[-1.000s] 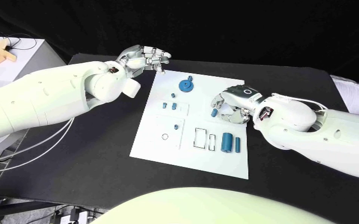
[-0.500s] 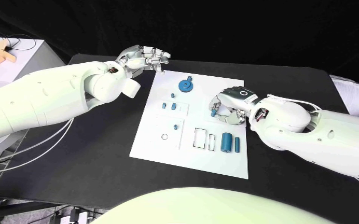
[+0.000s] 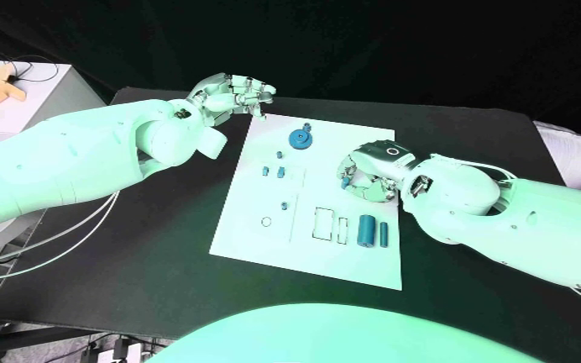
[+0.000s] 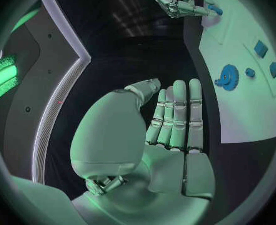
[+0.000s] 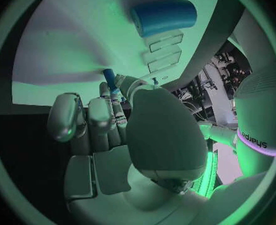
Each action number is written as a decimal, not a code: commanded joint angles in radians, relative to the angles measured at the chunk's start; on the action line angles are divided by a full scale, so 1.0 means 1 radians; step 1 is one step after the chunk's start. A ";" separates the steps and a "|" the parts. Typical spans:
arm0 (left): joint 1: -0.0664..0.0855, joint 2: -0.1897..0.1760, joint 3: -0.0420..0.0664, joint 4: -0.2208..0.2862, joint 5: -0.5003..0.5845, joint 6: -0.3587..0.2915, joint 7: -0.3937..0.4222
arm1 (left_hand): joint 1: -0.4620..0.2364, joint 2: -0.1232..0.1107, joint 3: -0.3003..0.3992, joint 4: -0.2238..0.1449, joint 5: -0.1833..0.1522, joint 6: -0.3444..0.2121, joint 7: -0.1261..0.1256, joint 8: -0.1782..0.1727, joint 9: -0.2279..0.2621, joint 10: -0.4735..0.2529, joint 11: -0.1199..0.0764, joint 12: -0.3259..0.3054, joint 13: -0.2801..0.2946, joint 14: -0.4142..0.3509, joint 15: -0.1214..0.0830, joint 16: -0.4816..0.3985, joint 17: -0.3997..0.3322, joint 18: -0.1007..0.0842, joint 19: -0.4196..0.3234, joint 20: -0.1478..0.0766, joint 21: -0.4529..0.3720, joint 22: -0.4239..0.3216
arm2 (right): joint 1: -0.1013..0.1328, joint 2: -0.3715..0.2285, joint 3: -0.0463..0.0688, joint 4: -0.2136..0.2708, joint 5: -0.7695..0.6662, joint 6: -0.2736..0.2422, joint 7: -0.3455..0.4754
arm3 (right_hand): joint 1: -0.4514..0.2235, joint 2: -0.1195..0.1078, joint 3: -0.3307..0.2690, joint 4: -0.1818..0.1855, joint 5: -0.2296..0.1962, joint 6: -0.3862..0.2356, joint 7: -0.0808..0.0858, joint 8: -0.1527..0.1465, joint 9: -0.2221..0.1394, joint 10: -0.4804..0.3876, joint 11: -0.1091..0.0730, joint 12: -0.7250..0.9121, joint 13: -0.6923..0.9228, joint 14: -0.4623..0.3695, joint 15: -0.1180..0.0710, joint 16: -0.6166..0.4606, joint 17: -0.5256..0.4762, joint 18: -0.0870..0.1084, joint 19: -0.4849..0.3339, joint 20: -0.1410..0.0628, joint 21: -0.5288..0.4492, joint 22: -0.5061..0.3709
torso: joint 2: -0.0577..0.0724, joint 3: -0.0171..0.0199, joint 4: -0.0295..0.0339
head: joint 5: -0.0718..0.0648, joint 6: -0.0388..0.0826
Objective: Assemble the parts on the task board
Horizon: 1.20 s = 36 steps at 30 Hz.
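On the black counter (image 3: pixel 158 245) the white task board (image 3: pixel 273 241) is our landmark: our right hand (image 3: pixel 367 174) sits over its right-hand middle, pinching a small blue peg (image 5: pixel 110 78) just above the board, while the left hand (image 3: pixel 232 94) hovers off the board's far left corner, fingers loosely extended and grasping nothing. We judge the step in hand to be carrying this peg to its seat, with the blue gear (image 3: pixel 299 137) already on the board's far part and two blue cylinders (image 3: pixel 373 232) lying near its right edge. Next we must bring the peg upright over an open hole and press it straight down before letting go.
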 commanded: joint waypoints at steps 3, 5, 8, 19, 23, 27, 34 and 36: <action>0.000 0.002 0.001 0.002 0.002 0.017 0.003 | 0.005 0.004 -0.003 0.002 0.001 -0.002 0.001 -0.004 -0.001 0.004 0.004 -0.003 -0.002 0.003 0.003 -0.004 -0.001 0.014 0.009 0.000 -0.006 -0.002 | -0.004 0.004 -0.001 0.001 -0.009 -0.023 -0.008 | -0.002 0.001 0.018 0.004 0.004 0.025 -0.007 0.014 0.004 0.019 -0.006 -0.007 0.000 0.008 -0.002 0.008 0.009 -0.012 0.013 -0.001 0.010 0.139 | 0.000 0.0002 0.0002 | -0.002 0.000; 0.000 0.002 0.001 0.002 0.002 0.017 0.003 | 0.005 0.004 -0.003 0.002 0.001 -0.002 0.001 -0.004 -0.001 0.004 0.004 -0.003 -0.002 0.003 0.003 -0.004 -0.001 0.014 0.009 0.000 -0.006 -0.002 | -0.005 0.005 -0.001 0.002 -0.010 -0.039 -0.016 | 0.004 0.016 0.033 0.000 0.005 0.048 -0.017 0.030 0.012 0.051 -0.016 -0.001 0.005 0.013 -0.010 0.020 0.026 -0.017 0.021 -0.004 0.039 0.148 | 0.001 0.0002 0.0003 | -0.002 0.000; 0.000 0.002 0.001 0.003 0.002 0.017 0.003 | 0.005 0.004 -0.003 0.002 0.001 -0.002 0.001 -0.004 -0.001 0.004 0.004 -0.003 -0.002 0.003 0.003 -0.004 -0.001 0.014 0.009 0.000 -0.006 -0.002 | -0.005 0.006 -0.001 0.002 -0.010 -0.055 -0.025 | 0.016 0.042 0.059 -0.012 -0.055 0.074 -0.031 0.051 0.023 0.089 -0.029 0.002 0.011 0.023 -0.022 0.042 0.057 -0.024 0.034 -0.013 0.084 0.163 | 0.001 -0.0001 0.0004 | -0.003 0.000; 0.000 0.001 0.001 0.003 0.002 0.017 0.002 | 0.005 0.004 -0.003 0.002 0.001 -0.002 0.001 -0.004 -0.001 0.004 0.004 -0.003 -0.002 0.003 0.003 -0.004 -0.001 0.014 0.009 0.000 -0.006 -0.002 | -0.007 0.005 -0.001 0.009 -0.015 -0.091 -0.061 | 0.018 0.068 0.108 -0.054 -0.104 0.091 -0.046 0.099 0.063 0.159 -0.050 -0.011 0.030 0.026 -0.039 0.052 0.073 -0.033 0.047 -0.027 0.137 0.183 | -0.001 -0.0005 0.0001 | -0.003 0.000; 0.000 0.000 0.001 0.004 0.002 0.018 0.001 | 0.005 0.004 -0.003 0.002 0.001 -0.002 0.001 -0.004 -0.001 0.004 0.004 -0.003 -0.002 0.003 0.003 -0.004 -0.001 0.014 0.009 0.000 -0.006 -0.002 | -0.007 0.002 -0.001 0.017 -0.002 -0.111 -0.066 | 0.017 0.068 0.110 -0.056 -0.104 0.091 -0.046 0.101 0.065 0.161 -0.050 -0.012 0.031 0.026 -0.040 0.052 0.073 -0.033 0.048 -0.028 0.139 0.184 | -0.001 -0.0006 0.0002 | -0.004 0.000; 0.000 -0.001 0.001 0.004 0.002 0.018 0.001 | 0.005 0.004 -0.003 0.002 0.001 -0.002 0.001 -0.004 -0.001 0.004 0.004 -0.003 -0.002 0.003 0.003 -0.004 -0.001 0.014 0.009 0.000 -0.006 -0.002 | -0.007 -0.007 -0.001 0.031 0.028 -0.122 -0.070 | 0.013 0.066 0.115 -0.060 -0.105 0.090 -0.047 0.106 0.070 0.166 -0.051 -0.016 0.033 0.025 -0.041 0.050 0.072 -0.033 0.048 -0.029 0.140 0.184 | -0.001 -0.0006 0.0004 | -0.004 0.000; 0.000 -0.003 0.001 0.003 0.002 0.019 -0.001 | 0.005 0.004 -0.003 0.002 0.001 -0.002 0.001 -0.004 -0.001 0.004 0.004 -0.003 -0.002 0.003 0.003 -0.004 -0.001 0.014 0.009 0.000 -0.006 -0.002 | 0.002 -0.042 0.005 0.085 0.106 -0.129 -0.077 | 0.011 0.065 0.118 -0.062 -0.105 0.089 -0.047 0.109 0.073 0.168 -0.051 -0.019 0.034 0.025 -0.041 0.050 0.071 -0.033 0.048 -0.029 0.138 0.184 | -0.003 -0.0018 -0.0006 | -0.001 0.000; 0.000 -0.003 0.001 0.003 0.002 0.019 -0.002 | 0.008 0.005 -0.005 0.006 0.002 -0.002 0.000 -0.004 -0.002 0.004 0.003 -0.003 -0.003 0.003 0.002 -0.004 -0.001 0.014 0.013 0.001 -0.013 -0.006 | 0.008 -0.054 0.009 0.107 0.127 -0.130 -0.078 | 0.010 0.065 0.118 -0.063 -0.105 0.088 -0.047 0.109 0.073 0.169 -0.051 -0.019 0.034 0.025 -0.041 0.049 0.070 -0.033 0.047 -0.029 0.138 0.184 | -0.002 -0.0014 -0.0017 | 0.004 0.000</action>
